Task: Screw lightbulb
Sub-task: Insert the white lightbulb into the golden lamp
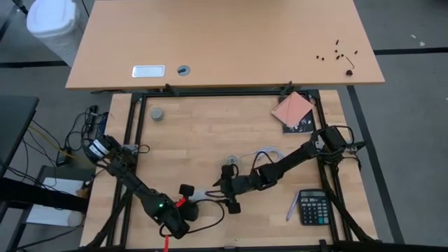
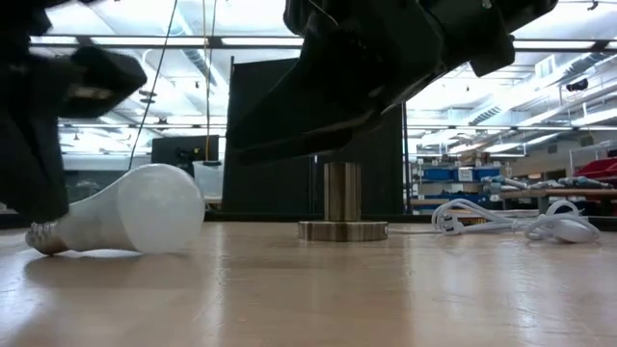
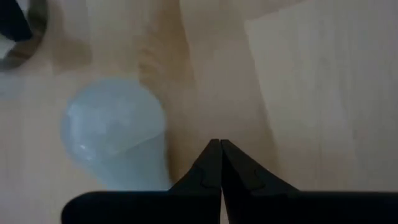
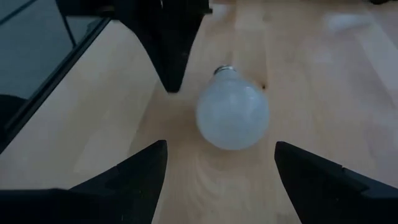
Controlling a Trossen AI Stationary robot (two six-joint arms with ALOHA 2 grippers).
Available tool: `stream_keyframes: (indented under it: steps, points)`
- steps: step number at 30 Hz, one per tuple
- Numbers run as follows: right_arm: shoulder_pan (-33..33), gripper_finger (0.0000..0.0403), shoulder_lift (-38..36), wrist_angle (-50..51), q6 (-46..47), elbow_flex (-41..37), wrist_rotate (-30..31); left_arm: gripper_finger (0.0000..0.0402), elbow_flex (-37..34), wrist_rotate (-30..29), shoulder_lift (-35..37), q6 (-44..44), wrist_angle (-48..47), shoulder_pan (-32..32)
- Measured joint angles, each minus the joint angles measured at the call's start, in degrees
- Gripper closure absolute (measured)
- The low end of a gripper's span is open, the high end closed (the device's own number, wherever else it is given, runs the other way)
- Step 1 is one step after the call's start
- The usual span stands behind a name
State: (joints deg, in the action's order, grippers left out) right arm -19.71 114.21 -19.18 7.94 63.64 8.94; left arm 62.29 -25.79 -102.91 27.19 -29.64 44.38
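Lying on its side on the pale wooden tabletop (image 2: 386, 289), the white pear-shaped frosted lightbulb (image 4: 232, 113) rests just ahead of the right gripper (image 4: 221, 165), whose dark fingers stand apart and empty on either side of its rounded head. The left gripper (image 3: 220, 163) sits pinched together right beside the bulb's narrow screw base, holding nothing. For a clean pickup, I'd want the right fingers to advance level, straddle the widest part of the head and close gently, keeping the base free for the round metal socket (image 2: 342, 204) standing upright nearby.
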Motion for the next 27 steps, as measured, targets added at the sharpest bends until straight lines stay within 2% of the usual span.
stream_keyframes:
  steps: [5, 10, 15, 21, 27]
  points:
    - [0.32, 0.0096, 0.00, -0.11, -1.73, 0.00, -1.27, 0.0396, 4.81, 1.23, 0.04, 11.90, -13.50, 0.79]
    - [0.47, 0.0094, 0.00, -0.18, -3.02, 0.00, -1.28, 0.0386, 5.31, 0.16, 0.09, 24.47, -19.40, 1.36]
    - [0.57, 0.0095, 0.00, -0.18, -3.02, 0.00, -1.30, 0.0318, 5.19, 0.09, 0.09, 28.62, -19.60, 1.47]
    - [0.57, 0.0095, 0.00, -0.06, -2.87, 0.02, -1.47, 0.0216, 1.26, 0.89, -0.35, 26.34, -14.99, 1.82]
    - [0.57, 0.0095, 0.00, 0.92, -1.70, 0.02, -1.74, 0.0169, -1.00, -3.53, -0.32, 24.05, -13.03, 1.86]
